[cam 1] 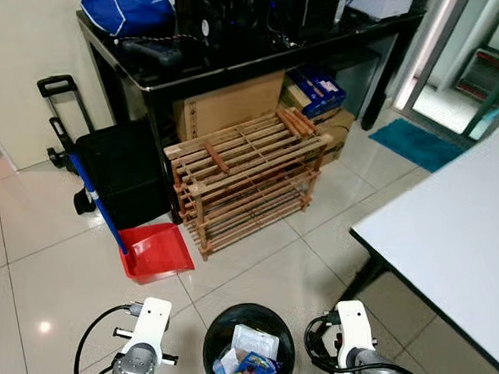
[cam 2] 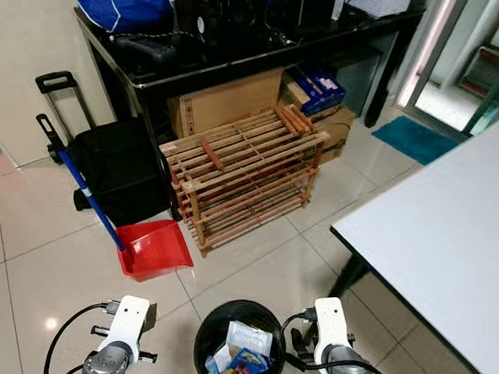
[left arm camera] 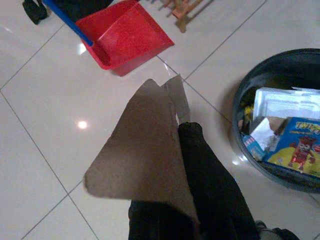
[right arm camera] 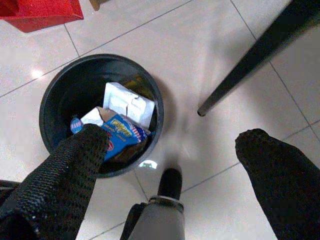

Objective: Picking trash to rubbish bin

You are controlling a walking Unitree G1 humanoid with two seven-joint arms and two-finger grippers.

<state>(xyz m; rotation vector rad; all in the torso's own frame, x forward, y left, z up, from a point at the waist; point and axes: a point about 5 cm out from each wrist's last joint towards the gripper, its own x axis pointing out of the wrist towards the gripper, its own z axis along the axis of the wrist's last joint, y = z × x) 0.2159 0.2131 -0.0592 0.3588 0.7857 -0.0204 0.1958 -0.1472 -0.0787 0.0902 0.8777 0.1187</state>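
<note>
Rubbish bin [cam 1: 247,346] on pale tiled floor [cam 1: 50,258], wooden rack [cam 1: 247,179] behind it.

Left pincer [left arm camera: 182,125] beside the bin pinches brown cardboard [left arm camera: 142,160]; right pincer [right arm camera: 170,165] on the bin's other side is spread.

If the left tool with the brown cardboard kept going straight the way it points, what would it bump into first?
Probably the bare floor tiles. The left tool, shut on the cardboard piece, points down at the floor between the red dustpan and the bin, though depth is hard to judge.
</note>
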